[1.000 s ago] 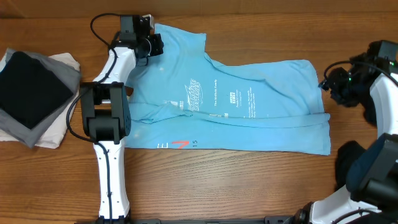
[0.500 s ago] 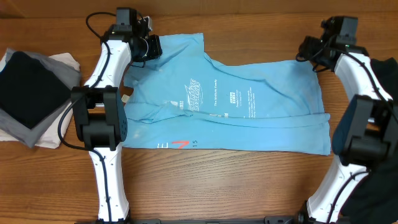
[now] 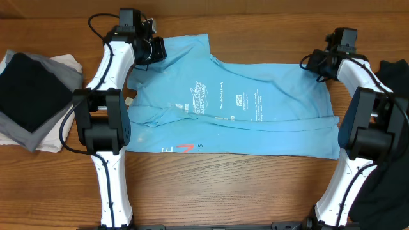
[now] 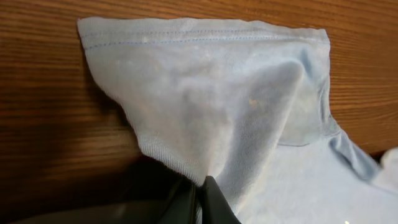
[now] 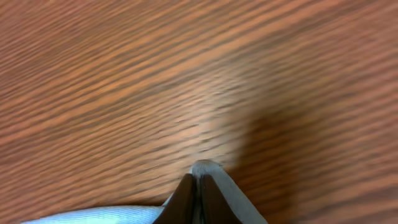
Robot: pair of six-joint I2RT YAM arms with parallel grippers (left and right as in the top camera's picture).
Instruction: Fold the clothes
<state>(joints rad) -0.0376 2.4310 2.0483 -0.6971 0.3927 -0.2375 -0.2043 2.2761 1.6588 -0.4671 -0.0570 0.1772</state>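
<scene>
Far left on the table (image 3: 223,191): stack of folded clothes (image 3: 35,102), black piece on top of grey, white at the bottom, well apart from the working garment. Left gripper (image 3: 152,48) sits at the far left corner of the light-blue T-shirt (image 3: 268,105). In the left wrist view the fingers (image 4: 214,202) are pressed together, pinching a bunched fold of the shirt (image 4: 211,106). A hemmed flap fans out from the pinch and lies on the wood. The shirt itself lies mid-table, spread sideways between the two arms, mostly flat. The white lettering faces up near the middle, and there is a red mark at the near edge. A long crease runs across it above the near strip. Right gripper (image 3: 318,64) is at the far right corner of the shirt. The right wrist view is blurred, but the fingers (image 5: 214,196) are closed together with a small pale nub of fabric caught at the tips. A sliver of blue hem (image 5: 93,214) trails off to one side. Right edge of the overhead view: black fabric (image 3: 397,73), partly behind the right arm, can't tell what garment.
</scene>
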